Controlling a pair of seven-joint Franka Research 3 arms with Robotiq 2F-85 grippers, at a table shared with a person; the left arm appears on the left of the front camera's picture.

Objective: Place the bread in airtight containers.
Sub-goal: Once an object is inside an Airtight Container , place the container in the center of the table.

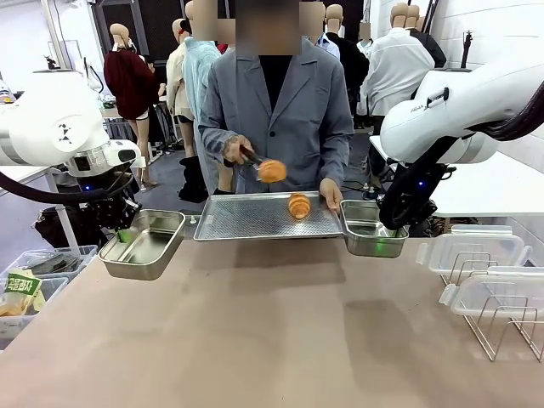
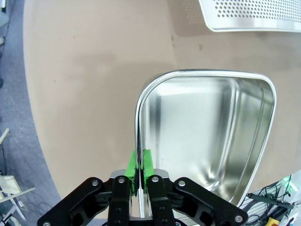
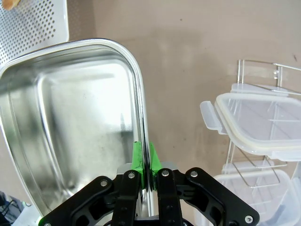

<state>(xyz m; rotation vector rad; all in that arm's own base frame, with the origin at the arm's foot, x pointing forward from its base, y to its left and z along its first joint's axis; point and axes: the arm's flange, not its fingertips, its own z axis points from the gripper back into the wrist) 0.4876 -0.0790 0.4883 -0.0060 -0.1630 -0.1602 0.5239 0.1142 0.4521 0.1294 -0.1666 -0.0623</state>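
While tongs [image 1: 251, 156] hold golden-brown croissant [image 1: 272, 171]: likely soft, flaky; grasp mid-body.
Left gripper [image 2: 141, 165]: pinching rectangular steel tub [image 2: 207, 141] rim.
Right gripper [image 3: 145, 157]: pinching twin tub [image 3: 70, 117].

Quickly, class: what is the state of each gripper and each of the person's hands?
Left gripper: shut on left container rim.
Right gripper: shut on right container rim.
Person's right hand: holding tongs gripping a croissant.
Person's left hand: at the tray corner.
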